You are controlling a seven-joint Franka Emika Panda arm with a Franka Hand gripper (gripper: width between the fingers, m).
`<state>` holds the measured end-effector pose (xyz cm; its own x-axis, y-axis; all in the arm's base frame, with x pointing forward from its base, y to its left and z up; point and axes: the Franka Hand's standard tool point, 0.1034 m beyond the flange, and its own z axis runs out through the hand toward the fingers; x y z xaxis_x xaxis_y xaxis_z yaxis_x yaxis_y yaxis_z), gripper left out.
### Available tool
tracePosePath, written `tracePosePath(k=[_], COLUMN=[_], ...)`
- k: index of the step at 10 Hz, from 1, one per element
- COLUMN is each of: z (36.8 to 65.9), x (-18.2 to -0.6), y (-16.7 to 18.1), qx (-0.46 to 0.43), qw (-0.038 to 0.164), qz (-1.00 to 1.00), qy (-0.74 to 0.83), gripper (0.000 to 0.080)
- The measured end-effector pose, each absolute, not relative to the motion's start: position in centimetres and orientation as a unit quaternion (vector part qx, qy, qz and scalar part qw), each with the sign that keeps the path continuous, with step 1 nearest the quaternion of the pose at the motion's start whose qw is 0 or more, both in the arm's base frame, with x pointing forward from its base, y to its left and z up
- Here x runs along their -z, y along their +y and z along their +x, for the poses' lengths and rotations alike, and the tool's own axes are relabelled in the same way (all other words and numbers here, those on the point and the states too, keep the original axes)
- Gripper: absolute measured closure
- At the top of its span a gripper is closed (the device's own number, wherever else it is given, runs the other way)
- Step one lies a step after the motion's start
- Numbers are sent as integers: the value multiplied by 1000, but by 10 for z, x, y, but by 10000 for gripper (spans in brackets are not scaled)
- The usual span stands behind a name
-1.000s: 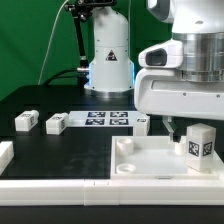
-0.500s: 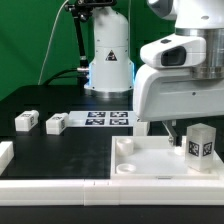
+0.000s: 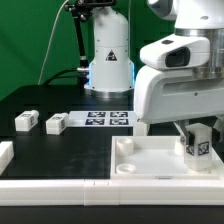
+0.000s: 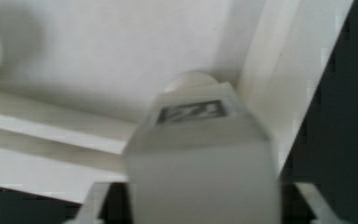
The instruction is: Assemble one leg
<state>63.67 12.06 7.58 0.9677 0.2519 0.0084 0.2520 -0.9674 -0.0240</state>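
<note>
Down over the white tray piece [image 3: 150,163], the gripper [image 3: 195,137], fingers narrow and tight against both flanks of the leg [image 3: 199,149] in the wrist view. Leg upright at the tray piece's near right corner in the exterior view, tag facing the camera. Spare blocks [image 3: 56,124] well apart from the tray piece, on the exterior view's left; marker board [image 3: 107,119] just behind the tray piece.

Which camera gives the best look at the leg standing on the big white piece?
The exterior view: the leg shows upright there, its tag side towards the camera. The wrist view gives only a blurred close-up of the leg from above, filling much of the picture, with its tag seen at a slant.
</note>
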Motion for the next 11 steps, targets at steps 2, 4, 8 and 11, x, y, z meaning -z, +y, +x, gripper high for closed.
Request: tracePosePath(k=[2,4,8,11], z=[636,635,635,635], x=[-75,-75,-73,-75], y=[122,121,114,112], qx=[1,0,3,-18], qw=[17,17,36,44], qz=[-999,-995,-933,-878], qy=[-41,103,358,477], gripper=[509,509,509,509])
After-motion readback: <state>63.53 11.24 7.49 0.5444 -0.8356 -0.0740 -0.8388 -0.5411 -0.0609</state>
